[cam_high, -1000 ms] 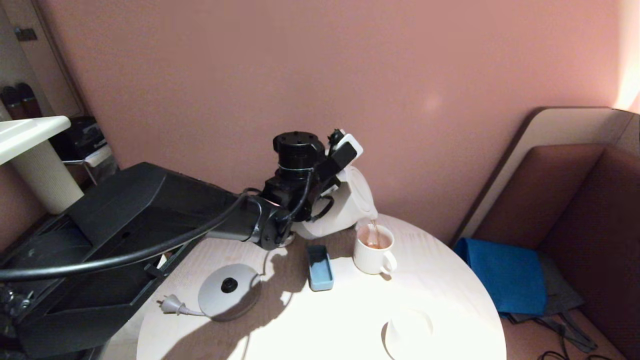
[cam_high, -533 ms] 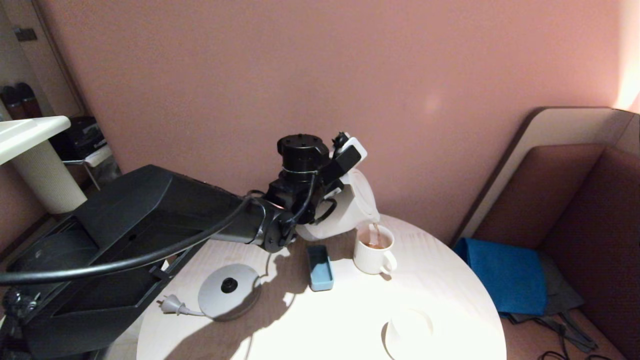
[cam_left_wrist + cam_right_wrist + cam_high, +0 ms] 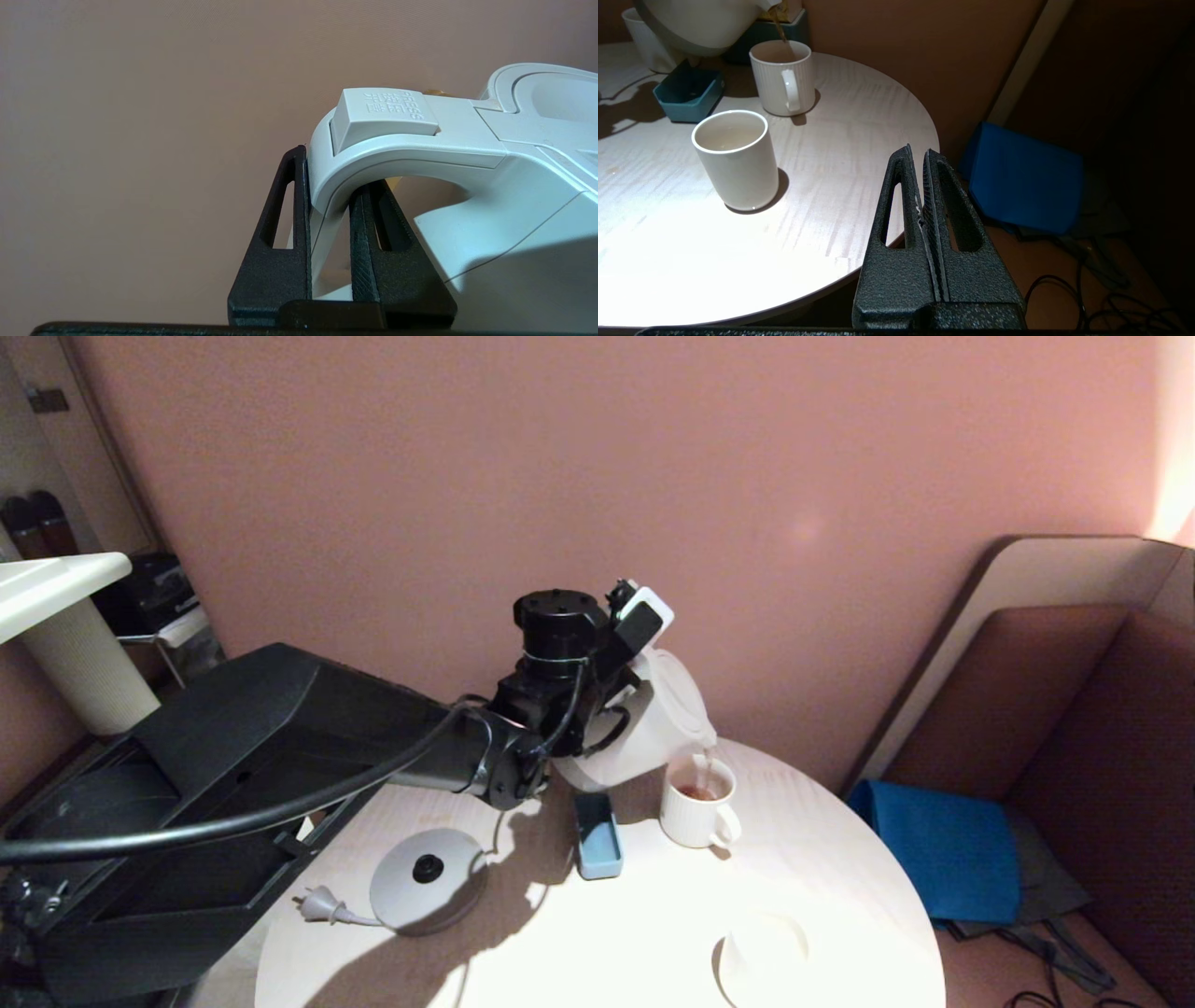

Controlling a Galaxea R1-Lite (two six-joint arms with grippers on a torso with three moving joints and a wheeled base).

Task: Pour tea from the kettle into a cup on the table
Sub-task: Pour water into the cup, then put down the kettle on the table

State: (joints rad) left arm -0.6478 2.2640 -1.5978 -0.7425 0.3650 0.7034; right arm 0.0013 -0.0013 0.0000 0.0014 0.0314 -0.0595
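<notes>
Kettle point(image 3: 653, 728): cream-white body and lid, grey band at its bottom edge; pale grey-white handle with raised lettering on the button in the left wrist view.
Tea point(image 3: 777, 25): thin brown stream; reddish-brown in the cup.
Cup point(image 3: 695, 807): white, fine vertical ribs.
Second cup point(image 3: 735, 158): plain white, smooth sides.
Tray point(image 3: 596, 835): blue.
Kettle base point(image 3: 425, 891): grey disc, black centre, pale cord and plug.
Table point(image 3: 840, 915): pale whitish wood grain.
Left gripper point(image 3: 329, 228) and right gripper point(image 3: 922, 186): black, textured.
Wall point(image 3: 467, 476): dusty pink.
Cloth point(image 3: 943, 849): blue.
</notes>
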